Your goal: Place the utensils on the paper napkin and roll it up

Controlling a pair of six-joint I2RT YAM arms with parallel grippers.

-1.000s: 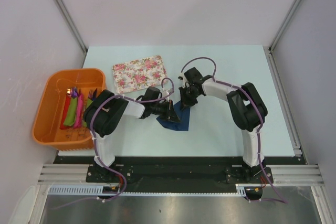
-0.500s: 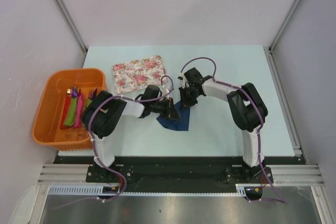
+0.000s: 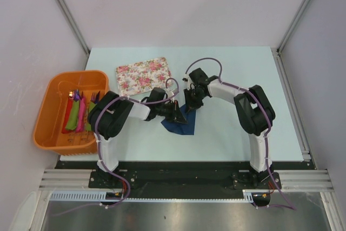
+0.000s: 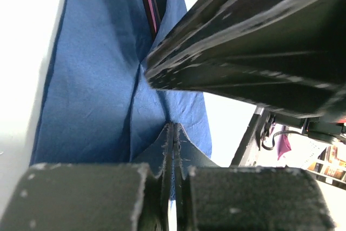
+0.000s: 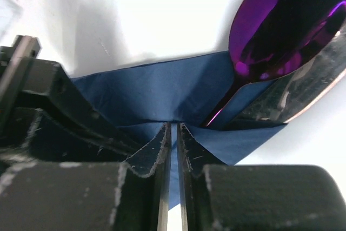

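The paper napkin (image 3: 178,126) is a dark navy sheet lying partly folded on the table between the two arms. My left gripper (image 3: 177,113) reaches onto its left edge, and in the left wrist view the left gripper (image 4: 173,133) is shut on a fold of the napkin (image 4: 92,79). My right gripper (image 3: 190,106) comes in from the far side. In the right wrist view the right gripper (image 5: 173,129) pinches a fold of the napkin (image 5: 157,90). Of the utensils, a purple spoon (image 5: 281,25) and a shiny grey-silver piece (image 5: 303,96) lie tucked in the napkin, mostly covered.
An orange basket (image 3: 54,98) at the table's left edge holds red, pink and green rolled napkins (image 3: 75,114). A floral tray (image 3: 144,75) lies behind the left gripper. The table's right half is bare pale surface.
My left gripper has shifted slightly right, further over the napkin and closer to the right gripper. The right arm has hardly moved.
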